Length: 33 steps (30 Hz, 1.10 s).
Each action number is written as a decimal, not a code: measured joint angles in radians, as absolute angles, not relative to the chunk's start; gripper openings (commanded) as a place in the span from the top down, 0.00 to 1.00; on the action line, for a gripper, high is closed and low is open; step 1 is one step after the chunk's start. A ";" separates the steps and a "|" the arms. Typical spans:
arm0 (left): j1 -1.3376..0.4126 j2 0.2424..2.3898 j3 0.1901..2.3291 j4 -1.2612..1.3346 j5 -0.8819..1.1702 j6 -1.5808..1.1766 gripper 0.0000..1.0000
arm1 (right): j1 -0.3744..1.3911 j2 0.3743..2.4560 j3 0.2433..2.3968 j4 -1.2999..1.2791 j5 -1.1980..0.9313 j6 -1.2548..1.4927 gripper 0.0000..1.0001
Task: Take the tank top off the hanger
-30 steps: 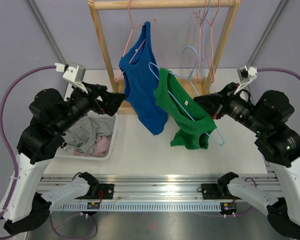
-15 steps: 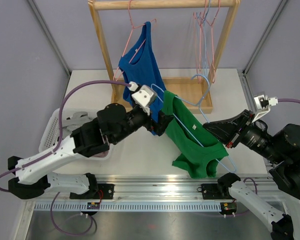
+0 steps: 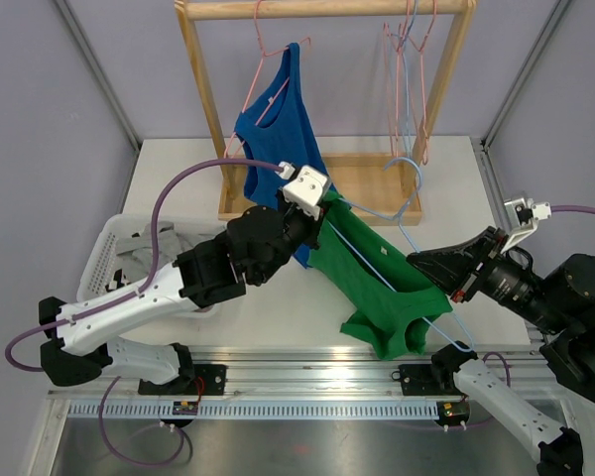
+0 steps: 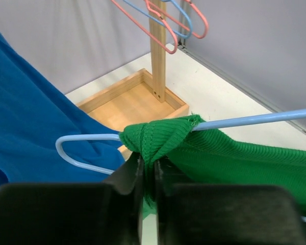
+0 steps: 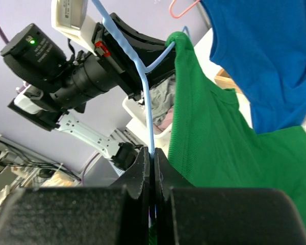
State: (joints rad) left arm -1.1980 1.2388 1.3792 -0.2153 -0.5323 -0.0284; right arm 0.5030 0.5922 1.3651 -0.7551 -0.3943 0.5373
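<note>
A green tank top (image 3: 377,283) hangs stretched over the table on a light blue wire hanger (image 3: 409,238). My left gripper (image 3: 317,220) is at its upper left end. In the left wrist view that gripper (image 4: 148,166) is shut on the bunched green shoulder strap (image 4: 158,135), right where the strap wraps the hanger wire (image 4: 255,118). My right gripper (image 3: 416,263) is at the top's right side. In the right wrist view it (image 5: 152,153) is shut on the blue hanger wire (image 5: 148,112), with the green fabric (image 5: 209,138) beside its fingers.
A blue tank top (image 3: 273,129) hangs on a pink hanger from the wooden rack (image 3: 203,89), just behind my left wrist. Empty pink and blue hangers (image 3: 407,59) hang at the rack's right end. A white basket (image 3: 114,253) of clothes sits at the left.
My left arm swung in from the left to the green top and shut on its strap. My right arm drew the hanger and top toward the near right.
</note>
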 measured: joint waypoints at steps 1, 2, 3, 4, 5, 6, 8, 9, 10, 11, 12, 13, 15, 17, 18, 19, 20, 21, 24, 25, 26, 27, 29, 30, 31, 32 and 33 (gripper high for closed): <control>-1.198 1.239 1.377 -0.216 -0.542 -0.028 1.00 | 0.503 0.593 1.365 -0.758 -0.388 0.530 1.00; -1.198 1.239 1.377 -0.217 -0.556 -0.027 1.00 | 0.503 0.593 1.364 -0.762 -0.384 0.521 1.00; -1.198 1.238 1.376 -0.219 -0.567 -0.028 1.00 | 0.503 0.593 1.364 -0.765 -0.382 0.511 1.00; -1.198 1.235 1.373 -0.221 -0.584 -0.028 0.99 | 0.503 0.593 1.362 -0.770 -0.381 0.501 1.00; -1.198 1.230 1.369 -0.230 -0.600 -0.028 0.93 | 0.503 0.593 1.360 -0.775 -0.382 0.492 1.00; -1.198 1.224 1.364 -0.239 -0.617 -0.030 0.85 | 0.503 0.593 1.354 -0.777 -0.384 0.482 1.00; -1.194 1.206 1.358 -0.265 -0.646 -0.039 0.69 | 0.503 0.592 1.340 -0.780 -0.386 0.466 1.00; -1.191 1.196 1.353 -0.273 -0.652 -0.042 0.68 | 0.503 0.591 1.331 -0.780 -0.387 0.461 1.00; -1.187 1.184 1.345 -0.276 -0.653 -0.049 0.68 | 0.503 0.591 1.322 -0.780 -0.391 0.458 1.00; -1.183 1.170 1.336 -0.279 -0.653 -0.052 0.68 | 0.503 0.591 1.313 -0.779 -0.400 0.456 1.00; -1.179 1.157 1.330 -0.285 -0.653 -0.054 0.68 | 0.503 0.591 1.306 -0.780 -0.410 0.455 1.00; -1.176 1.149 1.327 -0.289 -0.652 -0.056 0.68 | 0.503 0.591 1.301 -0.780 -0.417 0.454 1.00; -1.169 1.138 1.327 -0.292 -0.646 -0.061 0.90 | 0.503 0.593 1.299 -0.780 -0.433 0.453 1.00; -1.163 1.137 1.327 -0.292 -0.633 -0.071 1.00 | 0.503 0.593 1.299 -0.773 -0.442 0.452 1.00; -1.162 1.139 1.327 -0.296 -0.628 -0.070 1.00 | 0.503 0.592 1.299 -0.772 -0.448 0.451 1.00; -1.162 1.141 1.327 -0.298 -0.627 -0.069 1.00 | 0.503 0.592 1.299 -0.772 -0.451 0.451 1.00; -1.162 1.145 1.327 -0.299 -0.630 -0.070 1.00 | 0.503 0.591 1.299 -0.772 -0.457 0.449 1.00; -1.162 1.150 1.327 -0.299 -0.640 -0.074 1.00 | 0.503 0.590 1.299 -0.772 -0.462 0.443 1.00; -1.151 1.172 1.328 -0.322 -0.719 -0.117 1.00 | 0.503 0.579 1.299 -0.784 -0.485 0.410 1.00; -1.140 1.177 1.332 -0.349 -0.750 -0.148 1.00 | 0.503 0.573 1.299 -0.791 -0.492 0.397 1.00; -1.118 1.179 1.334 -0.381 -0.772 -0.196 1.00 | 0.503 0.563 1.299 -0.799 -0.499 0.382 1.00; -1.090 1.179 1.334 -0.414 -0.789 -0.240 1.00 | 0.503 0.550 1.299 -0.804 -0.505 0.365 1.00; -1.031 1.165 1.330 -0.458 -0.789 -0.313 1.00 | 0.503 0.519 1.299 -0.810 -0.511 0.336 1.00; -1.001 1.152 1.321 -0.468 -0.777 -0.347 1.00 | 0.503 0.502 1.299 -0.808 -0.511 0.324 1.00; -0.982 1.137 1.309 -0.472 -0.759 -0.374 1.00 | 0.503 0.490 1.299 -0.805 -0.511 0.316 1.00; -0.968 1.113 1.291 -0.476 -0.730 -0.399 1.00 | 0.503 0.477 1.294 -0.790 -0.514 0.308 1.00; -0.962 1.092 1.275 -0.474 -0.698 -0.414 1.00 | 0.503 0.465 1.285 -0.769 -0.518 0.302 1.00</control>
